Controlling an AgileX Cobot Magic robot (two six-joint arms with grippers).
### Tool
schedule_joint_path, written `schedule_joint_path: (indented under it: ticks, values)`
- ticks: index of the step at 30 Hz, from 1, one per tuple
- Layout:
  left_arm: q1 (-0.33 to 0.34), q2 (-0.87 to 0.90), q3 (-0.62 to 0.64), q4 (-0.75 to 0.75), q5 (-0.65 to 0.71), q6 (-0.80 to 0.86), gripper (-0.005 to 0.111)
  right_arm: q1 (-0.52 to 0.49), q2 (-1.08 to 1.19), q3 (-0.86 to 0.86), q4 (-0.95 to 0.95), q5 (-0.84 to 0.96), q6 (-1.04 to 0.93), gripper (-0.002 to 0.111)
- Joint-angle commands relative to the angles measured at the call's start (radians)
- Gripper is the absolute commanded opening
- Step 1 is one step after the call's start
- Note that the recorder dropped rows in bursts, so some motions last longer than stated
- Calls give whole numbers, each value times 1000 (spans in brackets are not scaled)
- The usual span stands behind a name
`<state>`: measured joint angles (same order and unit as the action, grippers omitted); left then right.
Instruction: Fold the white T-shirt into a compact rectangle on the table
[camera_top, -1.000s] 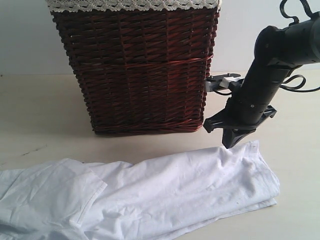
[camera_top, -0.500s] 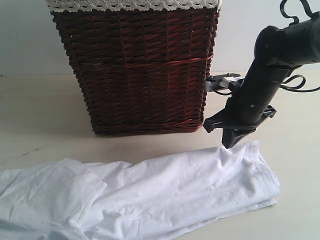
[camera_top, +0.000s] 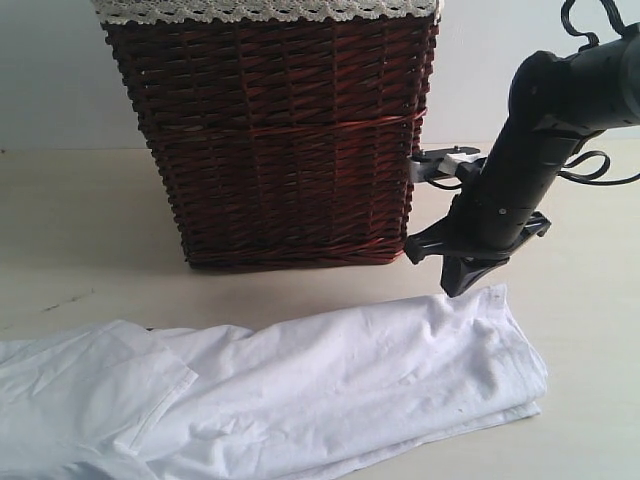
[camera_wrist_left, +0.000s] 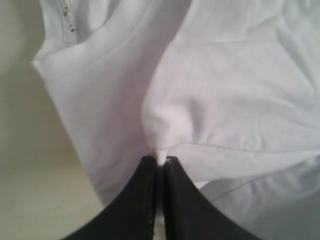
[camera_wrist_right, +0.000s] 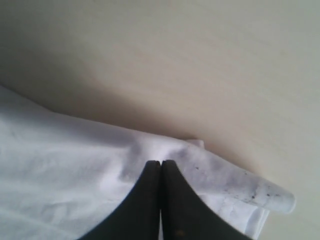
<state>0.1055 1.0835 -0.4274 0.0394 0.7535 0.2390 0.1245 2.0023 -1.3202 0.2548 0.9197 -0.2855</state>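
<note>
The white T-shirt (camera_top: 330, 380) lies crumpled in a long band across the near side of the table (camera_top: 80, 230). My right gripper (camera_top: 455, 290) points down at the shirt's far right corner. In the right wrist view its jaws (camera_wrist_right: 160, 162) are shut, and the shirt's hem (camera_wrist_right: 60, 165) puckers up to their tips. My left gripper (camera_wrist_left: 160, 159) shows only in the left wrist view. It is shut on a small pinch of the white fabric (camera_wrist_left: 240, 75), which rises in a peak to the jaws. The shirt's print and tag are hidden.
A tall brown wicker basket (camera_top: 275, 140) with a white lace liner (camera_top: 260, 10) stands just behind the shirt, close to the left of my right arm. Bare tabletop (camera_top: 590, 330) lies right of the shirt and left of the basket.
The shirt has slid a little to the left, and its left sleeve part has dropped lower in view. My right gripper has stayed in place.
</note>
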Motion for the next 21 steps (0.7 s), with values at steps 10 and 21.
schedule_joint_path:
  ticks: [10,21]
  values:
    - [1,-72,-15,26,27,41,74,-3,-13,5,7,0,-2,0]
    - [-146,-110,-58,29,-66,-174,19,-3,-13,5,7,2,-2,0]
